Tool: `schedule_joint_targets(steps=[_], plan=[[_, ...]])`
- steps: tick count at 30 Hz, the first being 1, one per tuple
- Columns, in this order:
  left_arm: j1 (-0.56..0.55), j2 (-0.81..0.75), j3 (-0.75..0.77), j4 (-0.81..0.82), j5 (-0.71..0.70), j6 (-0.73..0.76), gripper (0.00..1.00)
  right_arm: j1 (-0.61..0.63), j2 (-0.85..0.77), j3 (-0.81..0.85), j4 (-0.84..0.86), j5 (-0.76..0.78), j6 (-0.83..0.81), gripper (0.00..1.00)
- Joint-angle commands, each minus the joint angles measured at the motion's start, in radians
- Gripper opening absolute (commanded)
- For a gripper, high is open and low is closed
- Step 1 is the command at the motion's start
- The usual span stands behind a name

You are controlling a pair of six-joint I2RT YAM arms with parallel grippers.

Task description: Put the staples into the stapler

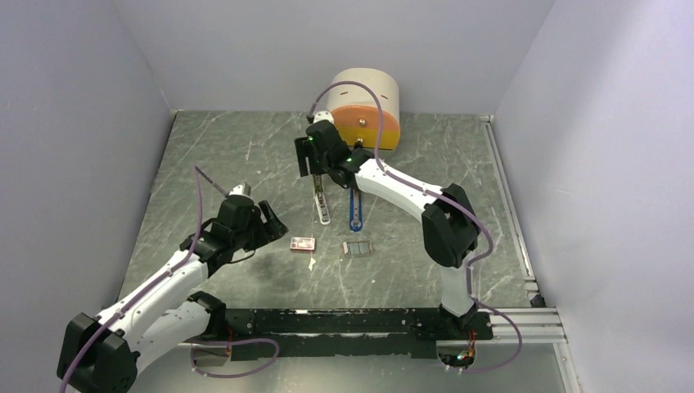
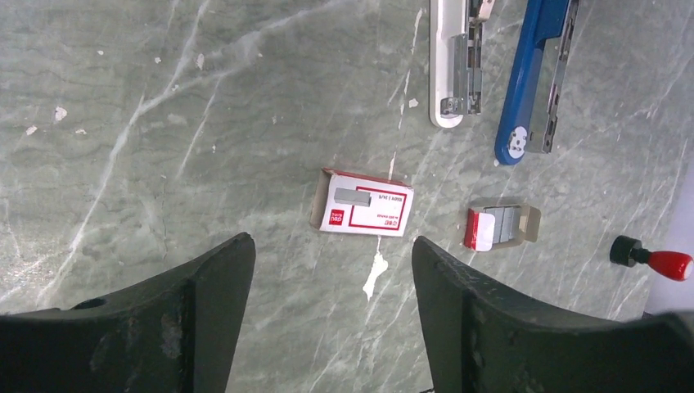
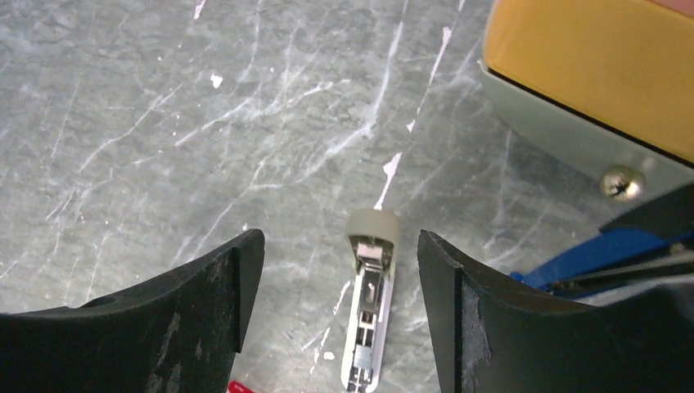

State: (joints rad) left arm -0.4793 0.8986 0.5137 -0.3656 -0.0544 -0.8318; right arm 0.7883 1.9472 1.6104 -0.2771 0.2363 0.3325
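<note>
Left tool (image 2: 331,246): hanging wide open above the worktop (image 2: 123,123), gripping nothing.
Right tool (image 3: 340,237): also spreading its fingers wide with nothing between them, hovering over the white stapler (image 3: 370,311).
Staples (image 2: 502,224): lying in a small open tray with a red end, ahead of the left tool and off to its right; not showing in the right wrist view.
Red-and-white box (image 2: 366,210): lying flat just ahead of the gap in the left tool, with a short grey strip (image 2: 352,196) resting on its top.
White stapler: lying with its metal channel facing up, its rounded end showing between the right tool's fingers.
Blue stapler (image 2: 532,82): lying beside the white one, to the right tool's right.
Left wrist view alone: showing the strip on the box and a black knob with a red handle (image 2: 655,260) right of the tray.
Right wrist view alone: showing a close view of a round metal knob on the orange-faced drum (image 3: 589,65).
Top view alone: showing the drum sitting beyond the right tool, at the worktop's far edge.
</note>
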Motion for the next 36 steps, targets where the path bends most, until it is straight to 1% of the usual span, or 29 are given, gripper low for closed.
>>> schedule_joint_targets(steps=[1, 6, 13, 15, 20, 22, 24, 27, 30, 36], plan=[[0.008, -0.02, -0.018, 0.036, 0.044, -0.023, 0.77, -0.008, 0.079, 0.091, -0.065, 0.002, -0.054, 0.73], [0.009, -0.014, -0.024, 0.045, 0.06, -0.022, 0.89, -0.013, 0.131, 0.141, -0.105, 0.014, -0.054, 0.71], [0.008, 0.003, -0.026, 0.062, 0.083, -0.008, 0.94, -0.022, 0.161, 0.147, -0.107, 0.007, -0.054, 0.61], [0.008, 0.013, -0.026, 0.07, 0.095, -0.004, 0.96, -0.023, 0.17, 0.156, -0.116, 0.009, -0.05, 0.56], [0.008, 0.047, -0.025, 0.105, 0.132, -0.004, 0.96, -0.024, 0.176, 0.162, -0.125, 0.024, -0.034, 0.35], [0.008, 0.07, -0.021, 0.142, 0.156, -0.007, 0.93, -0.024, 0.16, 0.147, -0.114, 0.03, -0.031, 0.3], [0.008, 0.102, -0.015, 0.19, 0.176, -0.018, 0.85, -0.024, 0.141, 0.129, -0.101, 0.035, -0.031, 0.27], [0.008, 0.173, 0.001, 0.283, 0.171, -0.03, 0.74, -0.024, 0.109, 0.088, -0.073, 0.033, -0.024, 0.25], [0.008, 0.279, 0.022, 0.404, 0.181, -0.048, 0.63, -0.022, 0.079, 0.04, -0.041, 0.022, -0.011, 0.24], [0.007, 0.535, 0.085, 0.611, 0.249, -0.06, 0.53, -0.014, 0.039, -0.028, -0.008, 0.019, 0.009, 0.22]])
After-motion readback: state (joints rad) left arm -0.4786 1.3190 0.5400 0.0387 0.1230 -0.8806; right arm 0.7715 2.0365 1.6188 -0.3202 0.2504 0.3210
